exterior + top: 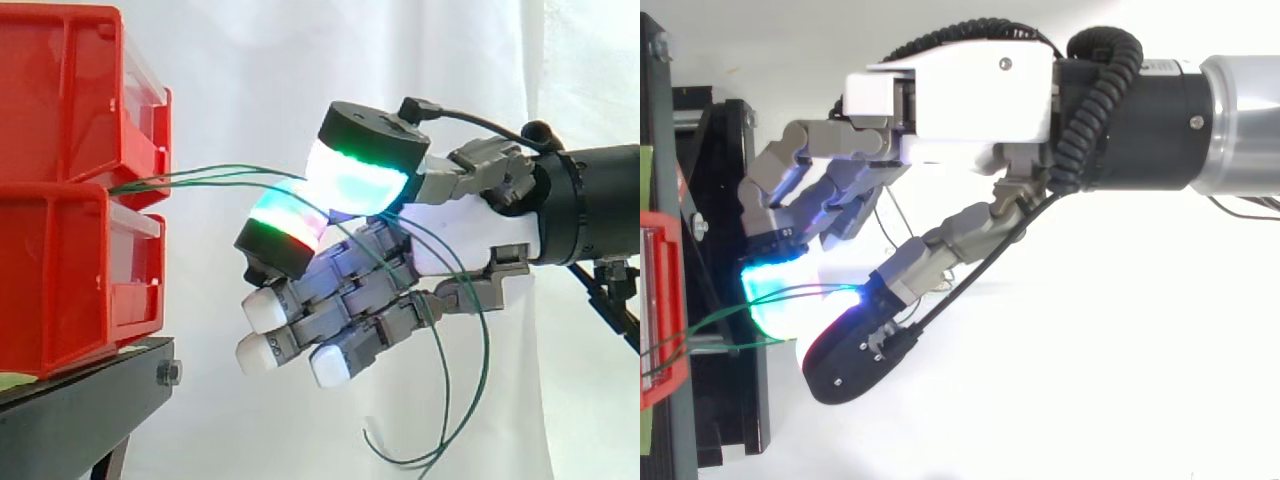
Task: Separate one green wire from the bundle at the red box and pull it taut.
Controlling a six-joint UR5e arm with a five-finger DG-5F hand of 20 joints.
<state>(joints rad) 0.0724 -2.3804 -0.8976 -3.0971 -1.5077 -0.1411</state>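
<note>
- The multi-fingered robot hand (455,228) pinches the thin green wires (200,176) between two glowing pads (350,180). Its other fingers are curled underneath.
- The wires leave the gap between the stacked red plastic bins (60,260), reach the pinch, then hang in a slack loop below the hand.
- Risk: more than one wire appears to enter the pinch, so a pull would drag several.
- Risk: the thin wire may slip through the pads under tension.
- Risk: the loop may snag the curled fingers.

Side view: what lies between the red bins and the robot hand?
Thin green wires bridge the gap from the red bins to the robot hand; the side view shows this.
</note>
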